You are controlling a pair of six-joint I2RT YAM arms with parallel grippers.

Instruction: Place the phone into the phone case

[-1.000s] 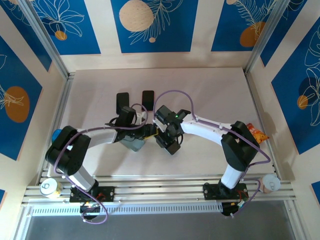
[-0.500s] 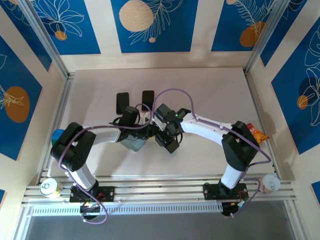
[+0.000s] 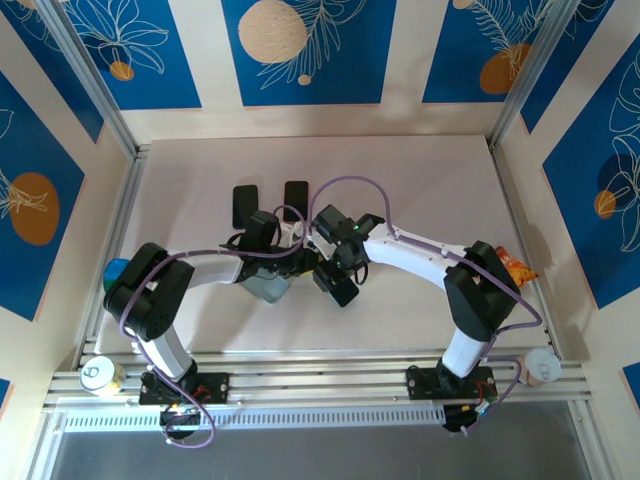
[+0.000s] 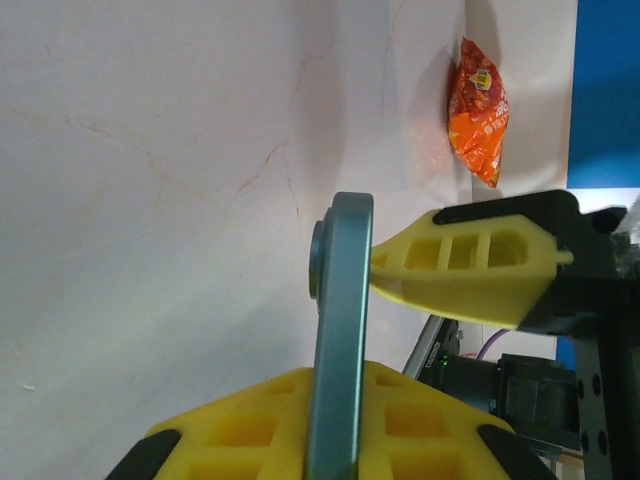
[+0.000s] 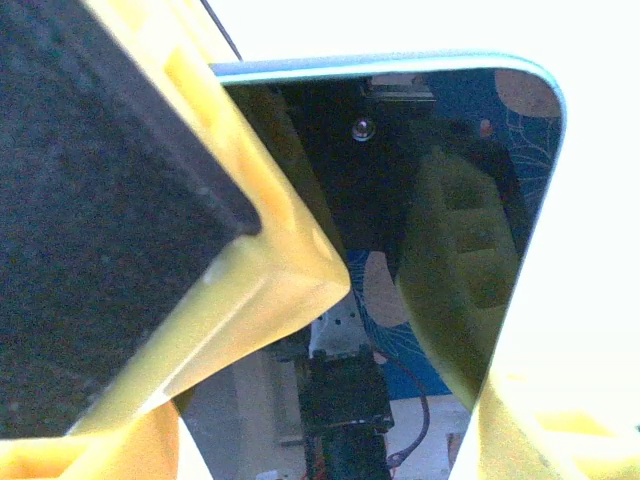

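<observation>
The phone [image 4: 340, 330] is off the desk [image 4: 150, 200], in the air between the two arms, and the left wrist view sees it edge-on. The left gripper [image 4: 338, 395] pinches it across its thin body, with both yellow fingers pressed on the faces. I think this is so the phone can be turned and lowered flat. The right gripper [image 5: 420, 340] stands spread around the glass side, one fingertip [image 4: 392, 274] touching it. I judge that it steadies more than it clamps.

A dark flat piece [image 3: 245, 204] and a second dark piece [image 3: 296, 197] lie on the desk just beyond. I cannot tell which one is the case. The orange snack bag [image 4: 478, 110] carries print too small to read, and the phone shows no brand.
</observation>
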